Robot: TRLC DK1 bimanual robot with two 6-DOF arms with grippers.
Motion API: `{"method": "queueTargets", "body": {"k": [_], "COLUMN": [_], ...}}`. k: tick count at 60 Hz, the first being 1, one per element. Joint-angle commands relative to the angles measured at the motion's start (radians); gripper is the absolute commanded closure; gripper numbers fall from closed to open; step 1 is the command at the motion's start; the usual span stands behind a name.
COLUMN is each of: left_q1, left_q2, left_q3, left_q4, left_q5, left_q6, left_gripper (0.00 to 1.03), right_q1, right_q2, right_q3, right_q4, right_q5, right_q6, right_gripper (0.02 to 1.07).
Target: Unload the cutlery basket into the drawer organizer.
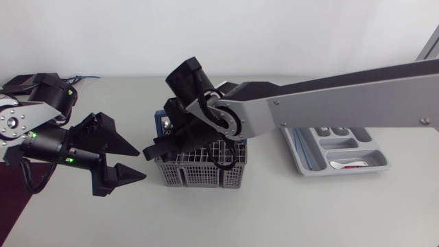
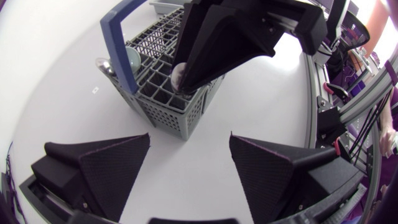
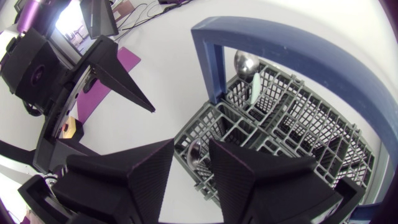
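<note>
- The right arm [image 1: 329, 96] lay across the head view from 3 o'clock. Its black wrist covered most of the cutlery basket [image 1: 206, 171], leaving mainly the grey grid wall at 6 o'clock and a sliver of the blue handle [image 1: 161, 123] at 10 o'clock.
- The right pincer [image 3: 191, 144] hung over a corner compartment of the basket, with a shiny utensil [image 3: 194, 155] right at its tip. No view showed whether it gripped that piece, so I could not tell.
- The left pincer [image 1: 143, 165] sat on the tabletop [image 1: 274, 213] side at 9 o'clock of the basket, near it but apart. It gaped wide and held nothing, its fingers [image 2: 112, 171] pointing toward the basket.
- The drawer organizer [image 1: 302, 167] lay at 3 o'clock of the basket, well apart, with its far edge cut off by the arm. A white spoon [image 1: 351, 165] rested in its near long compartment.
- Only the wrist views showed the basket's contents clearly: a spoon bowl [image 3: 245, 62] and a pale green utensil [image 3: 256, 87] stood in the compartment beside the handle's foot. The other compartments were dark and hard to make out.
- The left wrist view alone showed the right pincer from the side, dipping into the basket's near compartments.
- The organizer appeared in the head view, and an edge of it at the top of the left wrist view.
</note>
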Motion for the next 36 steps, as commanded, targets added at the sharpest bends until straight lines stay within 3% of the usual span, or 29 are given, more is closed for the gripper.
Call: {"method": "queueTargets", "body": {"k": [1,18,36], "left_q1": [0.012,0.017,0.015], "left_q2": [0.021,0.036,0.048], "left_q3": [-0.033,-0.033,-0.036], "left_q4": [0.004,0.007,0.010], "left_q5": [0.019,0.022,0.021], "left_q6": [0.031,0.047,0.054], "left_gripper": [0.06,0.06,0.06], "right_q1": [0.011,0.012,0.011], "right_q2": [0.024,0.033,-0.023], "right_q3": [0.020,0.030,0.029], "right_q4": [0.000,-0.020,-0.062], "right_q5": [0.013,0.036,0.041], "right_q6": [0.036,0.025,-0.004], "right_gripper": [0.74,0.91,0.97]}}
